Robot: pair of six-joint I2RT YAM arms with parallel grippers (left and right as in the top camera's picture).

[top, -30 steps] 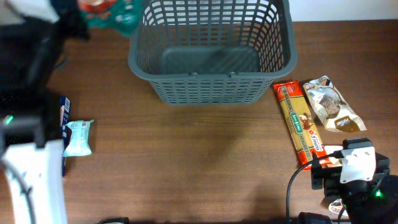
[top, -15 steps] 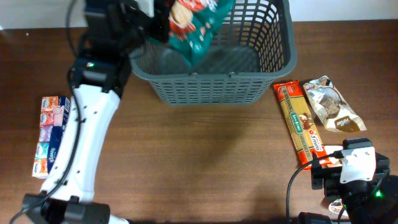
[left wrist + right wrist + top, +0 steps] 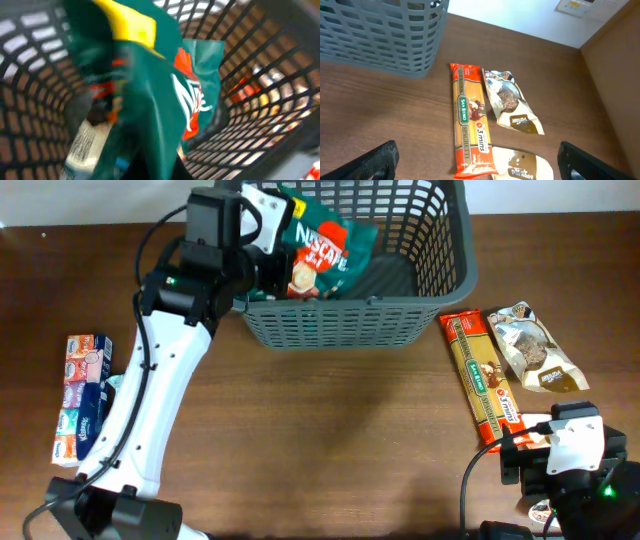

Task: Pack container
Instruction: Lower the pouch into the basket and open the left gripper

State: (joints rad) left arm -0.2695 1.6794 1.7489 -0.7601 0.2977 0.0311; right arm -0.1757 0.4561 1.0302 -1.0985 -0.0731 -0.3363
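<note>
The container [image 3: 330, 330] is a dark grey lattice basket at the back middle of the table. My left gripper [image 3: 258, 248] reaches over its left rim, shut on a green Nescafe packet [image 3: 325, 260] that hangs inside the basket above its floor. In the left wrist view the packet [image 3: 150, 90] fills the frame and hides the fingertips, with the container's lattice walls [image 3: 260, 100] all around. My right gripper [image 3: 480, 165] stands open over the near end of an orange spaghetti packet [image 3: 468, 120], holding nothing. The container's corner [image 3: 380, 35] shows at the upper left of that view.
The spaghetti packet [image 3: 482, 380] and a white-and-brown pouch [image 3: 535, 348] lie right of the basket. Another white-and-brown pouch [image 3: 520, 167] lies by the spaghetti's near end. A colourful multipack [image 3: 82, 395] sits at the table's left edge. The right arm [image 3: 575, 455] is at the front right.
My left arm has swung right with the green packet, from beyond the basket's left side to inside it, and has lowered it. The multipack at the left is uncovered. The right arm is still.
</note>
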